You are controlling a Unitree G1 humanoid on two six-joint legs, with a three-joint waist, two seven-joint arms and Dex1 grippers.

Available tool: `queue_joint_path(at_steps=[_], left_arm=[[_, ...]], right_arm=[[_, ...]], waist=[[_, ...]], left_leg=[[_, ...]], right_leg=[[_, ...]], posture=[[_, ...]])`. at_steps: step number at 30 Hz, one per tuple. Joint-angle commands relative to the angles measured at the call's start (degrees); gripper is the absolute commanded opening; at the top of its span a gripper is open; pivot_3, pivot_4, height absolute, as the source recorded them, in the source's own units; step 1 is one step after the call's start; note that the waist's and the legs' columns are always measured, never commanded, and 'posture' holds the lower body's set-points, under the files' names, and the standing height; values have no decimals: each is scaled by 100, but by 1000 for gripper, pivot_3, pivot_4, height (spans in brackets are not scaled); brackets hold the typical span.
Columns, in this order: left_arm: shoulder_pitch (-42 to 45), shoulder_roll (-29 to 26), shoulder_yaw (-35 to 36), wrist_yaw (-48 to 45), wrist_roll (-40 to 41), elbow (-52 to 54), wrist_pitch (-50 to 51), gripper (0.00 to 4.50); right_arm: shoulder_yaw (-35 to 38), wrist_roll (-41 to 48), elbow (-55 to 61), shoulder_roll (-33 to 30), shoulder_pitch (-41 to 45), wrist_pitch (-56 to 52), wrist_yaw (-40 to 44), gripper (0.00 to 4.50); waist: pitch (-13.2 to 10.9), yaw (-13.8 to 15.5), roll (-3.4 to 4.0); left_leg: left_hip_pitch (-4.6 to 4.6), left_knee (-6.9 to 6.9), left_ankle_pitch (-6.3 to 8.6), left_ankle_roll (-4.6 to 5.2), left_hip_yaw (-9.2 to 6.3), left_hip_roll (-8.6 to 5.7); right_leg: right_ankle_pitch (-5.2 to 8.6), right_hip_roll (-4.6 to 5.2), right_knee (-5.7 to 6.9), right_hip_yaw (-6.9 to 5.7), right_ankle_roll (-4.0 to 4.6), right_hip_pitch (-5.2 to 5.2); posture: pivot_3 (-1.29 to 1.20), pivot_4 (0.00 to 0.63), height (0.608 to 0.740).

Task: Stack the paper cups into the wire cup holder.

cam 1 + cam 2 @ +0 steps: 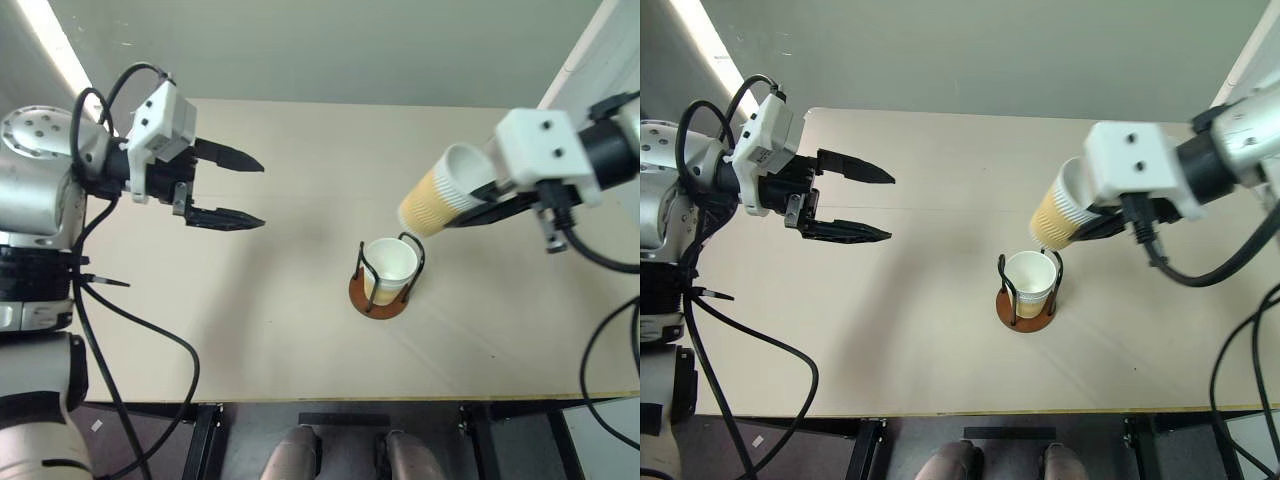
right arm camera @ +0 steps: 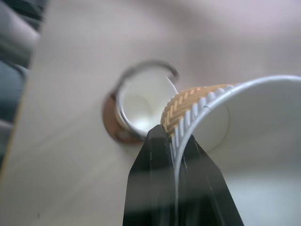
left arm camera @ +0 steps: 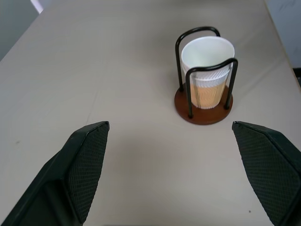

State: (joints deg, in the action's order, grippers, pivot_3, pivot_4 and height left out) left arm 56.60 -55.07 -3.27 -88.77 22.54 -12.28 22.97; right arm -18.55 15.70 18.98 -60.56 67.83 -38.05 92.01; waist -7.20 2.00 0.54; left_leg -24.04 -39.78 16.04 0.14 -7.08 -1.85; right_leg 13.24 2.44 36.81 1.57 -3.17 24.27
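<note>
At centre frame we see the wire cup holder [image 1: 379, 296] with a paper cup [image 1: 389, 268] inside. Upper right, our right gripper [image 2: 175, 141] pinches a second cup [image 1: 443, 189] by its wall. At left, our left gripper [image 1: 238, 188] gapes empty.

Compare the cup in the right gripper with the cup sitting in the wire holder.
The held cup is tipped on its side in the air, pinched at its rim by the right gripper; the cup in the holder stands upright, mouth up, between the wire arches of the wire holder on the table. Both are tan outside, white inside.
</note>
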Motion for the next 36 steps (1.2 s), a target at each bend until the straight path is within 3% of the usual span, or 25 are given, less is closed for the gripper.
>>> queue_joint_path(at_steps=[1,11,36], left_arm=[[154,-5,69,-43,-10,106,-39,4500],[68,-22,111,-10,-11,225,4,4500],[133,-53,423,87,677,686,725,4500]], right_arm=[[-237,-8,58,112,285,170,49,31],[-554,-560,-382,238,47,1149,49,31],[-843,-1058,-416,635,-257,1633,49,31]], waist=[[0,-1,0],[0,0,0],[0,-4,0]], left_leg=[[0,1,0,0,0,0],[-1,6,0,0,0,1],[-1,9,0,-1,2,1]], right_leg=[[0,0,0,0,0,1],[1,1,0,0,1,1],[0,1,1,1,1,0]], posture=[[0,150,740],[0,150,740],[0,150,740]])
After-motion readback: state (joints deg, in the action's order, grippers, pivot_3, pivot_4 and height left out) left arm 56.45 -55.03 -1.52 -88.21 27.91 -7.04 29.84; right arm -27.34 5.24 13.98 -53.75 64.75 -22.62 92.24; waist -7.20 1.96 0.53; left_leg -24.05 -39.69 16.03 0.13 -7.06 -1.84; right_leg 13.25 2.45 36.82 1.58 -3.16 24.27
